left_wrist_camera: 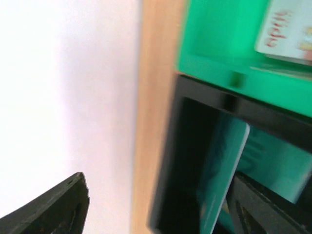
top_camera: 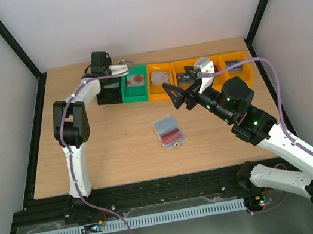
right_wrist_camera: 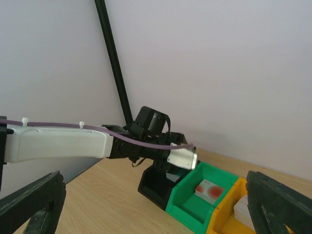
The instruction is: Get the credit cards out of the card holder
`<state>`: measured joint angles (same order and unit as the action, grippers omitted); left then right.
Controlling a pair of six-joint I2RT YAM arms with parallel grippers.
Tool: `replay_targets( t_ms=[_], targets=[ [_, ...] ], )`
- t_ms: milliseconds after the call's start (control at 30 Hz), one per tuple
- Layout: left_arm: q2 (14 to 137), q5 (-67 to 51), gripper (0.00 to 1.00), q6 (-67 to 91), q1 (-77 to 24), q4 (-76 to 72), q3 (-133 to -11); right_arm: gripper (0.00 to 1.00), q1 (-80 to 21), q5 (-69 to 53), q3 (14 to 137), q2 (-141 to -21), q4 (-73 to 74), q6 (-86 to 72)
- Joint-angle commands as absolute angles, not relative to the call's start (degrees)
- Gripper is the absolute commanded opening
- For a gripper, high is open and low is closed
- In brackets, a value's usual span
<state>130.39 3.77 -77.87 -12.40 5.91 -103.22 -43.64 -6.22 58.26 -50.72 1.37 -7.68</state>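
Observation:
The card holder (top_camera: 168,132) lies open on the table's middle, and a red card (top_camera: 172,135) shows in its lower sleeve. My left gripper (top_camera: 108,84) hangs over the black bin (top_camera: 109,96), jaws apart. In the left wrist view a teal card (left_wrist_camera: 224,170) stands tilted inside the black bin (left_wrist_camera: 190,161), close beside the right finger (left_wrist_camera: 263,209) and far from the other one. A white card with red spots (top_camera: 135,80) rests in the green bin (top_camera: 137,98). My right gripper (top_camera: 178,97) hovers open and empty above the table, right of the holder's far side.
A row of orange bins (top_camera: 162,93) continues rightwards from the green one along the back edge, with cards in several of them. The right wrist view shows the left arm (right_wrist_camera: 58,144) over the black bin (right_wrist_camera: 156,187) and the green bin (right_wrist_camera: 195,212).

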Motion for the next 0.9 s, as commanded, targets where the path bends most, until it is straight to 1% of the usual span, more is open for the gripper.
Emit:
replay_targets(
  t_ms=[0,67,167,400,500,567,700,767,833,867],
  targets=[
    [129.59,0.65,0.84,-72.74,-11.49,9.29,-108.35,0.99,-43.77,-4.46,58.67,-51.46,1.72,-8.02],
    [128.66,-0.50,0.91,-72.43,-11.06,10.44,-108.26,0.99,-43.77,-4.42,59.81,-53.02,4.16,-8.49],
    [127.91,-0.73,0.97,-72.66,-10.81,11.15,-108.02,0.99,-43.75,-5.88,60.65,-54.57,5.35,-9.11],
    [128.88,3.22,0.99,-72.87,-10.87,8.38,-107.36,0.99,-43.77,-7.81,60.64,-54.64,4.88,-9.90],
    [127.93,1.87,0.98,-69.51,-10.77,8.88,-107.88,0.99,-43.77,-8.17,60.51,-54.24,4.93,-9.85],
    [126.47,-1.92,0.94,-65.45,-10.70,12.99,-109.19,0.99,-43.77,-8.20,60.34,-54.14,4.92,-9.84],
    [124.81,-8.63,0.75,-55.64,-10.65,26.25,-112.78,0.99,-43.77,-8.45,60.26,-54.33,4.85,-9.81],
    [124.62,-8.65,0.65,-52.41,-10.54,31.34,-112.52,0.99,-43.77,-8.69,60.13,-54.18,4.71,-9.61],
    [125.50,-6.24,0.56,-49.41,-10.55,35.98,-112.95,0.99,-43.77,-8.72,59.97,-53.98,4.59,-9.40],
    [126.30,-4.59,0.49,-47.62,-10.55,37.84,-113.37,0.99,-43.77,-8.70,59.94,-53.97,4.49,-9.33]
  ],
)
